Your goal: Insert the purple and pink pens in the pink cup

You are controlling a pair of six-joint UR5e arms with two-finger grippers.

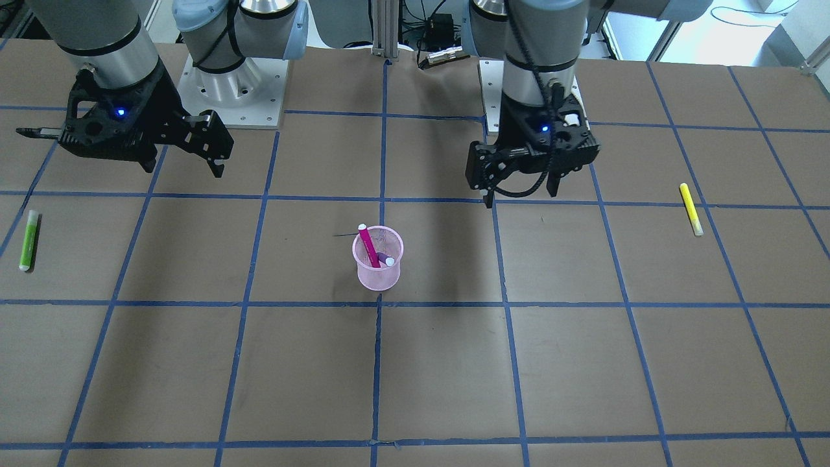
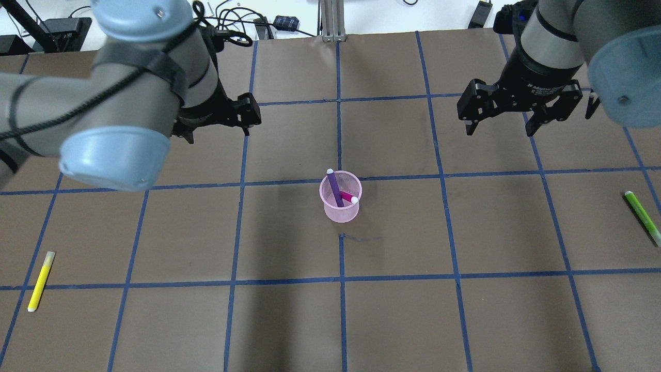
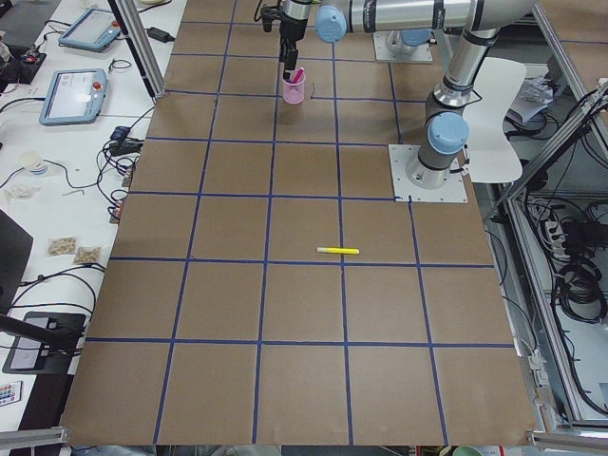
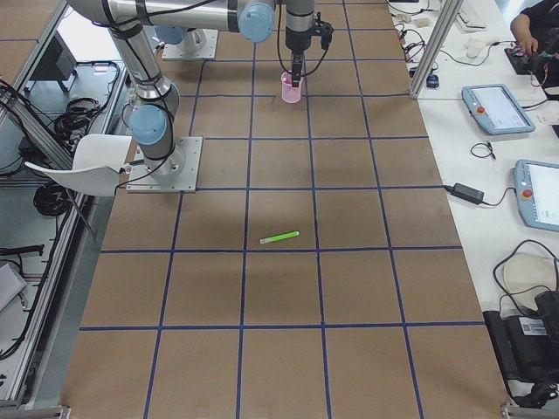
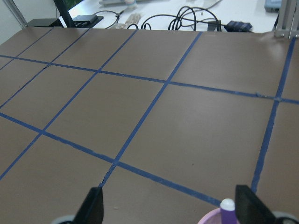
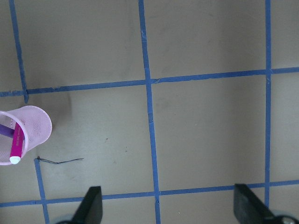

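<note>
The pink mesh cup (image 1: 378,269) stands upright at the table's middle and also shows in the overhead view (image 2: 341,209). The pink pen (image 1: 367,244) and the purple pen (image 1: 385,259) both stand inside it, leaning; overhead I see the purple pen (image 2: 334,188) and the pink pen (image 2: 349,197). My left gripper (image 1: 521,191) is open and empty, raised off to the cup's side. My right gripper (image 2: 499,129) is open and empty, raised well off to the cup's side. The right wrist view shows the cup (image 6: 32,128) at its left edge.
A yellow pen (image 2: 40,280) lies on the table on my left side. A green pen (image 2: 643,217) lies near the table's right edge. Blue tape lines grid the brown tabletop. The arm bases (image 1: 230,91) stand at the robot's side of the table.
</note>
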